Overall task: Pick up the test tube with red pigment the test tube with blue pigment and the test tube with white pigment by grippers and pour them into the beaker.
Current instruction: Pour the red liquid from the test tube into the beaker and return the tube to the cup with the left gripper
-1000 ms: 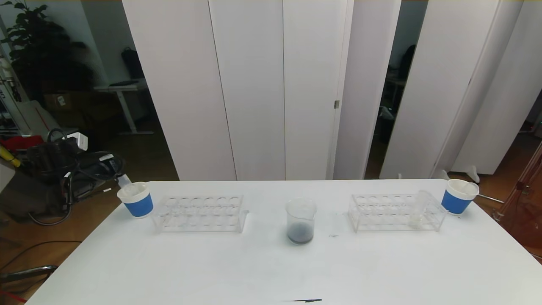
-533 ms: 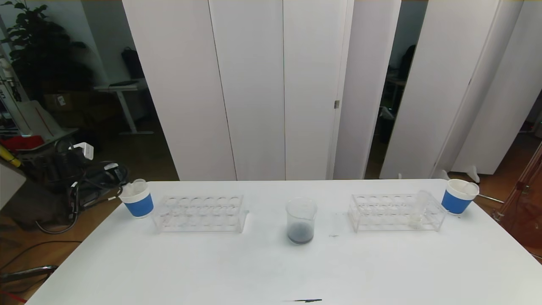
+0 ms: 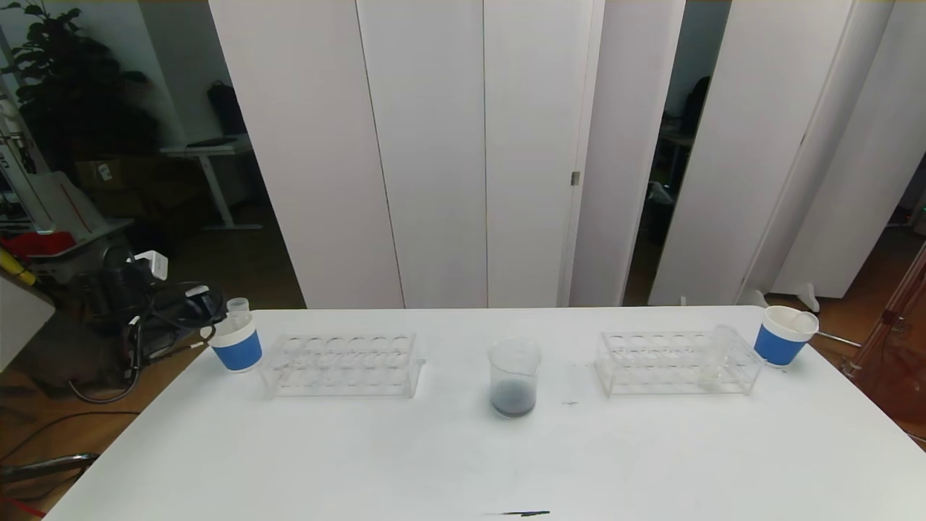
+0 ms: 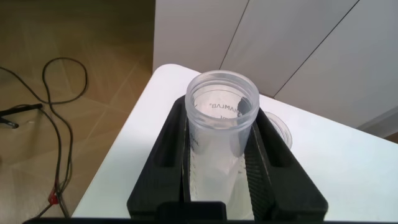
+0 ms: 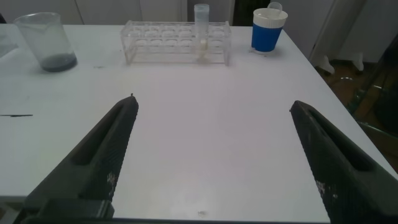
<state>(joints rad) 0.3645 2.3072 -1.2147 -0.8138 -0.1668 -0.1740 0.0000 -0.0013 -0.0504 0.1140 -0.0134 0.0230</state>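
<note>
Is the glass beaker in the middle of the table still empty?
No, the beaker holds a dark greyish puddle at its bottom, standing between the two clear racks.

The beaker (image 3: 514, 377) stands between two racks (image 3: 340, 364).

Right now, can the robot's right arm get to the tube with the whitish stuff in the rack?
Probably yes. The right end effector is open and holds nothing, with only bare table between it and the test tube with white pigment, which stands upright in the right rack.
</note>
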